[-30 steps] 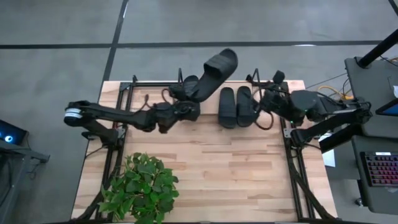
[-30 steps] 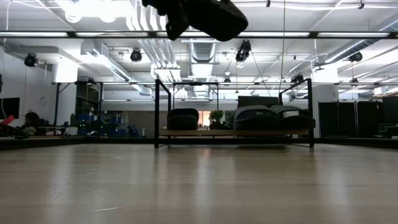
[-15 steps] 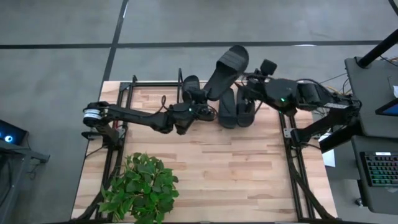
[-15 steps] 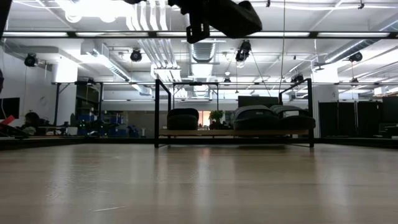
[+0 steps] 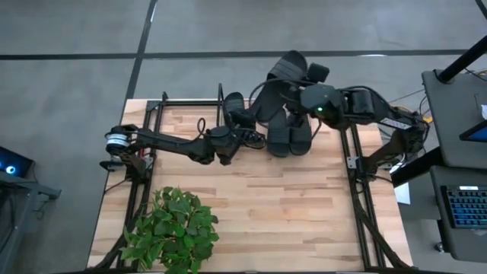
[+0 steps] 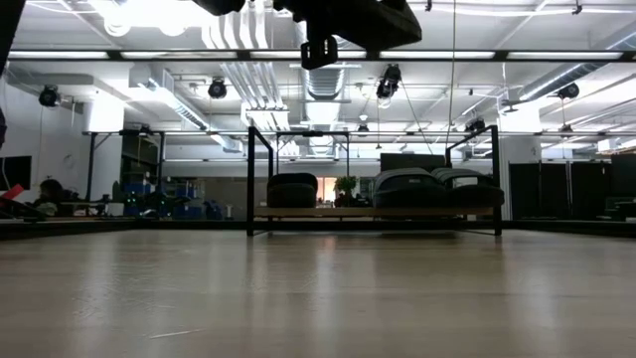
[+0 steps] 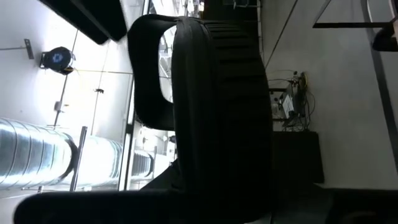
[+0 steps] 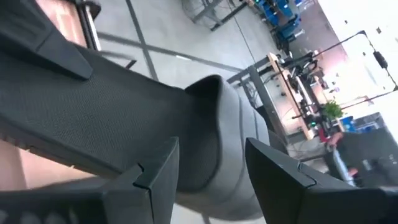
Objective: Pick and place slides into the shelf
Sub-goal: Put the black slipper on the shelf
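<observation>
A black slide (image 5: 278,84) hangs in the air over the shelf (image 6: 373,212) at the table's far edge, with my left gripper (image 5: 247,129) shut on its near end. My right gripper (image 5: 303,82) is open at the slide's far end. In the right wrist view its fingers (image 8: 155,177) stand on either side of the strap end (image 8: 211,124); I cannot tell whether they touch it. Three more slides rest on the shelf board, one on the left (image 5: 233,103) and two side by side on the right (image 5: 278,133) (image 5: 299,133). My left gripper holds the slide by its heel end (image 5: 257,114), coming from the table's left, roughly level. The slide sticks out beyond the fingers toward the far right, sole down with the strap (image 7: 149,68) on top. It is lifted clear above the shelf. The gripper itself hides the fingers' place on the sole.
A potted plant (image 5: 171,228) stands at the near left. Black arm-mount frames run along the left (image 5: 141,198) and right (image 5: 365,205) sides. Bare wood tabletop (image 5: 281,213) lies between them, in front of the shelf.
My left gripper has moved toward the table's right edge and rolled, carrying the slide, whose free end has swung to the right and stayed above the shelf. My right gripper has moved from the shelf's right end and gone left and toward the far edge, up to the slide's free end.
</observation>
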You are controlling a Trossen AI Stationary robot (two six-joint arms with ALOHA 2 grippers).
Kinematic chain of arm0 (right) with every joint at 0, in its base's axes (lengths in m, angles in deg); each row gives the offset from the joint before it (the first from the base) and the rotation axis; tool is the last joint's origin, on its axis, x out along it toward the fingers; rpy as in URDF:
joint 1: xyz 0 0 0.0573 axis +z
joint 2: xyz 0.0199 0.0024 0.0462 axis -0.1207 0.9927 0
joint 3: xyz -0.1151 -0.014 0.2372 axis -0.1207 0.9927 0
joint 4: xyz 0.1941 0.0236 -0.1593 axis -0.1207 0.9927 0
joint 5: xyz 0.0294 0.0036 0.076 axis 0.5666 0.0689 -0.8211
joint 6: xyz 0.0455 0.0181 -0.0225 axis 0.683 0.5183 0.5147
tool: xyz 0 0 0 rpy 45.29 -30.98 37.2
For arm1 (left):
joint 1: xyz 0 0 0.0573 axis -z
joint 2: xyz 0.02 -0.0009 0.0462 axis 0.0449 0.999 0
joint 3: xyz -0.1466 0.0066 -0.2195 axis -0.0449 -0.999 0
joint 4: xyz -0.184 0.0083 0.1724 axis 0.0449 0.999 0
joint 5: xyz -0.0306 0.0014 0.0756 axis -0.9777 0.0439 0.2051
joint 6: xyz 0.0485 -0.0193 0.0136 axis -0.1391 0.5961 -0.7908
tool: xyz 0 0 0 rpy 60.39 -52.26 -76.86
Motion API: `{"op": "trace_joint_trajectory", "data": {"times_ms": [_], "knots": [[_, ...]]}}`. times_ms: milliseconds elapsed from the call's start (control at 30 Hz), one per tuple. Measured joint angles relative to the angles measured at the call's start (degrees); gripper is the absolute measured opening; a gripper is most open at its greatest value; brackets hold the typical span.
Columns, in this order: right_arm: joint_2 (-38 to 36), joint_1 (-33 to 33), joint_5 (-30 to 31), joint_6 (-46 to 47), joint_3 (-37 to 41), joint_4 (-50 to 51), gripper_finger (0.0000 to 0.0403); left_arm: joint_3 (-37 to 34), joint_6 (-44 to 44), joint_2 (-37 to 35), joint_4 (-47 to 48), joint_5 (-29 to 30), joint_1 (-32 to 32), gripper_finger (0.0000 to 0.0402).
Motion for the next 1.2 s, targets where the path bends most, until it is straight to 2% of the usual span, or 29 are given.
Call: {"op": "trace_joint_trajectory", "data": {"times_ms": [67,233,500,633,767,800,967,1033,1200], "knots": [[1.46,-0.65,0.85,-1.76,-0.65,0.01,0.0175,0.13,-0.02,0.00,0.02,-0.02,0.00,0.0060],[4.46,-2.17,10.74,-6.03,-1.47,0.05,0.0171,0.20,0.00,-0.04,-0.05,-0.02,-0.01,0.0059],[7.23,-4.40,11.94,-10.23,-1.47,-0.34,0.0161,0.20,-0.02,-0.04,0.03,0.04,-0.04,0.0059],[8.08,-4.89,14.52,-11.30,-1.47,-0.29,0.0119,0.20,0.00,-0.04,-0.01,0.02,-0.06,0.0059],[8.34,-4.89,15.71,-14.11,-1.45,-0.41,0.0034,0.20,0.08,-0.04,-0.13,-0.29,-0.07,0.0059],[8.34,-4.89,15.88,-14.31,-1.46,-0.50,0.0023,0.20,0.11,-0.04,-0.30,-0.43,-0.05,0.0059],[8.15,-4.89,16.02,-14.43,-1.45,-0.55,0.0012,0.20,0.99,-0.09,-0.27,-0.48,-0.04,0.0059],[7.87,-4.89,16.00,-14.21,-1.45,-0.89,0.0011,0.20,2.99,-0.09,-0.27,-0.82,-0.02,0.0076],[6.34,-5.17,14.00,-13.88,-1.38,-1.41,0.0010,-0.35,9.77,-0.83,-0.45,-0.21,0.13,0.0151]]}}
